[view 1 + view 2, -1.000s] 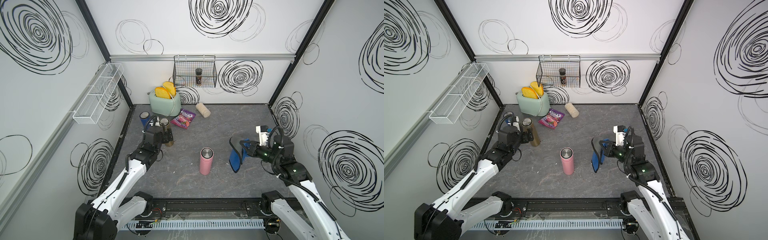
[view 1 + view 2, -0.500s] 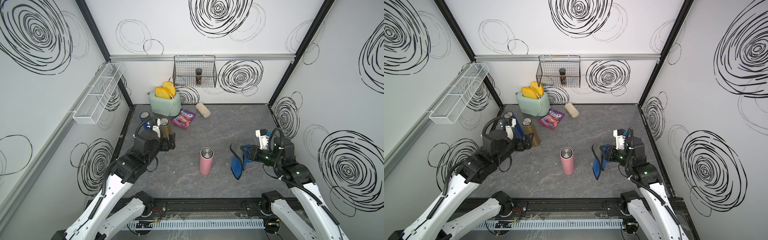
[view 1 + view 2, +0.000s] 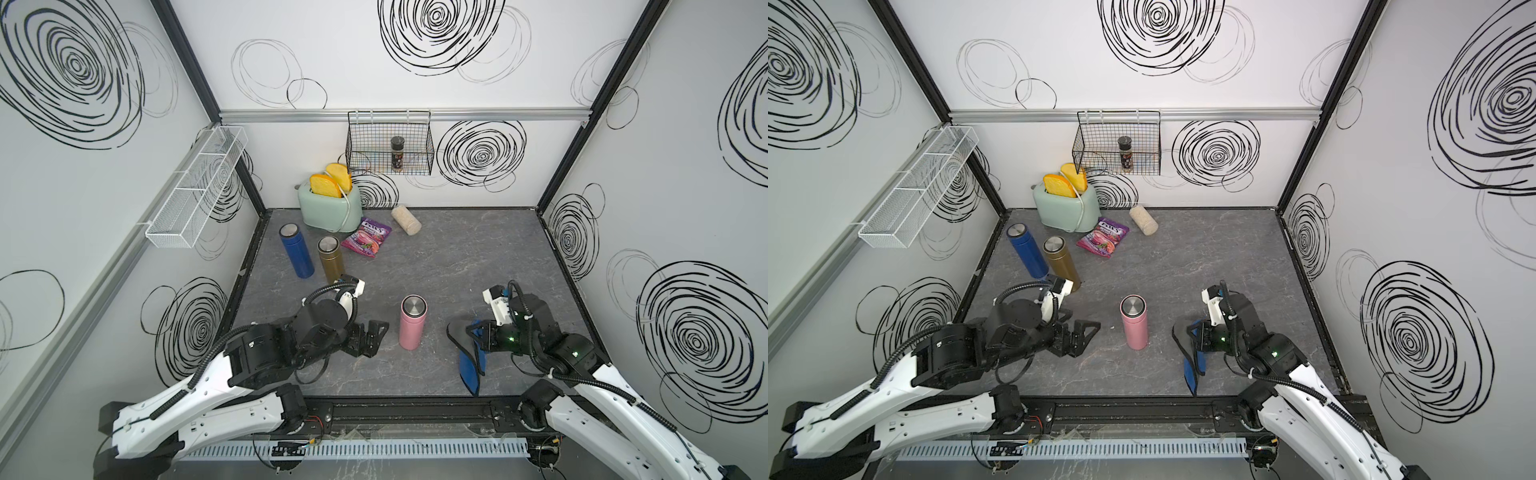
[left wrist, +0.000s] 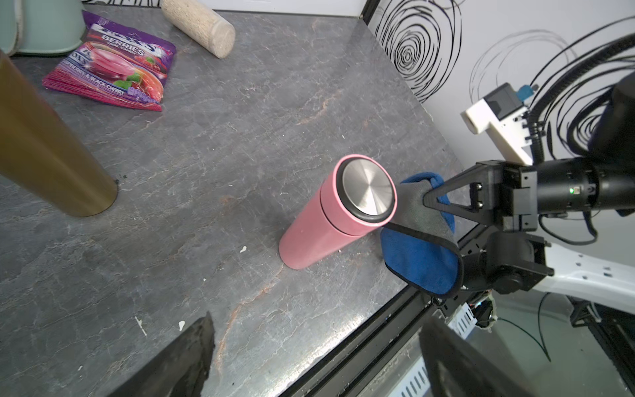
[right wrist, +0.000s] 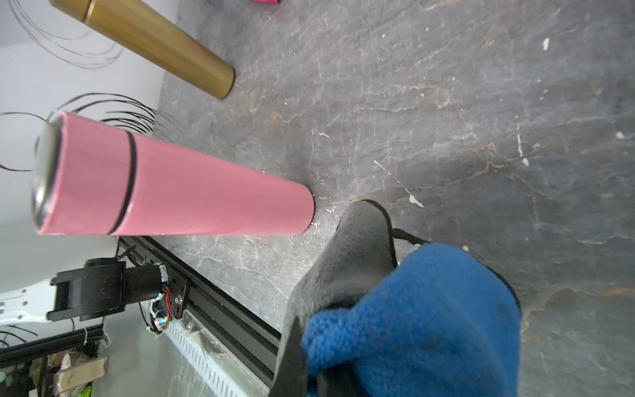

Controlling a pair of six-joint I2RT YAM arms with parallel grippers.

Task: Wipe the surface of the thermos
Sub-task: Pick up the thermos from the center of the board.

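The pink thermos (image 3: pixel 412 330) (image 3: pixel 1134 330) stands upright near the front middle of the grey table, its steel lid up. My left gripper (image 3: pixel 374 338) (image 3: pixel 1086 338) hovers just left of it, open and empty; in the left wrist view its dark fingers (image 4: pixel 185 361) frame bare table short of the thermos (image 4: pixel 326 227). My right gripper (image 3: pixel 473 332) (image 3: pixel 1191 331) sits a short way right of the thermos, shut on a blue and grey cloth (image 3: pixel 468 361) (image 3: pixel 1192 365) that hangs down to the table. The cloth (image 5: pixel 412 309) is apart from the thermos (image 5: pixel 178 192).
A blue thermos (image 3: pixel 296 251) and a gold thermos (image 3: pixel 331 259) stand at the back left. Behind them are a mint toaster (image 3: pixel 330 208), a purple snack bag (image 3: pixel 365 241) and a lying beige cylinder (image 3: pixel 406 220). A wire basket (image 3: pixel 388 145) hangs on the back wall.
My left arm has swung from the gold thermos forward to just left of the pink thermos, still open. My right gripper has dropped slightly toward the front with the cloth.
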